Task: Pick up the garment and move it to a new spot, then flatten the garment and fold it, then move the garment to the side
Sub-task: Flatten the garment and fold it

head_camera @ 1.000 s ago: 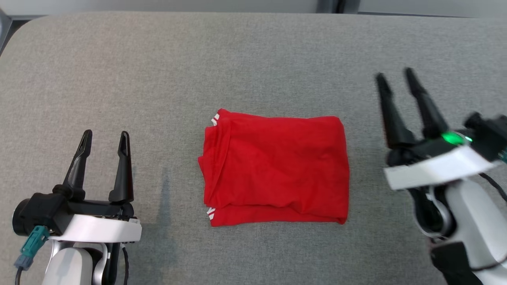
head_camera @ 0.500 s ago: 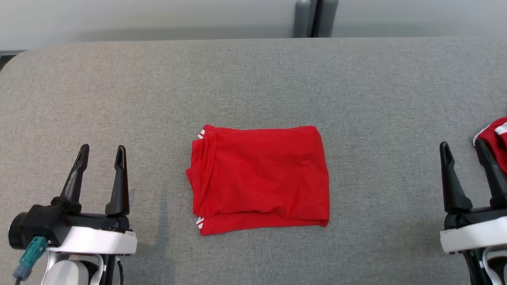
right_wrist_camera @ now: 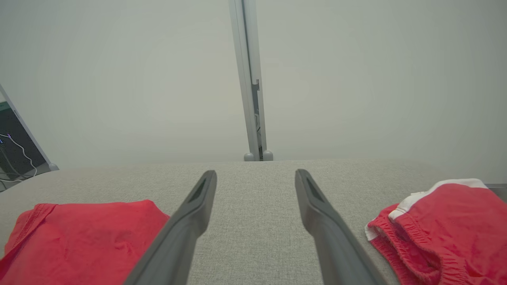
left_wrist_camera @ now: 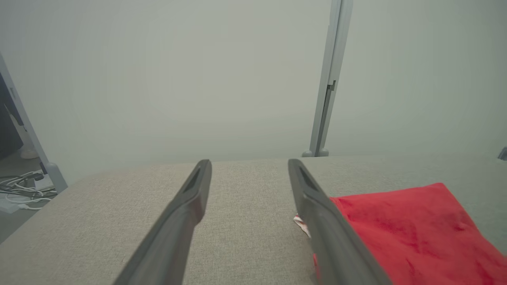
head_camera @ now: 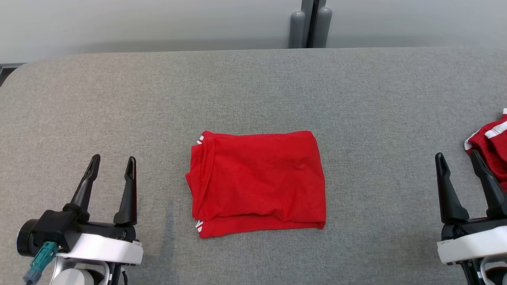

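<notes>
We see the folded red garment (head_camera: 257, 183) lying flat as a neat rectangle in the middle of the grey padded table (head_camera: 253, 91), between our two arms and touching neither. Our left gripper (head_camera: 113, 158) hovers well to its left with fingers spread and nothing between them. Our right gripper (head_camera: 456, 154) sits well to its right, equally spread and empty, just beside a second red garment (head_camera: 491, 152) with white trim at the table's right edge.

We judge the folded piece to be light, thin and limp. It will not keep its shape when lifted, and the stacked layers may slide apart if we catch only the top one. The near edge shows a lower layer peeking out, and the left side shows several hemmed edges, so these are the loose sides. The right side looks like a closed fold. We would pinch through the whole stack at the two near corners, one gripper each, with the fingers slid low along the fabric-covered surface, and carry it level to the side so that the fold holds
</notes>
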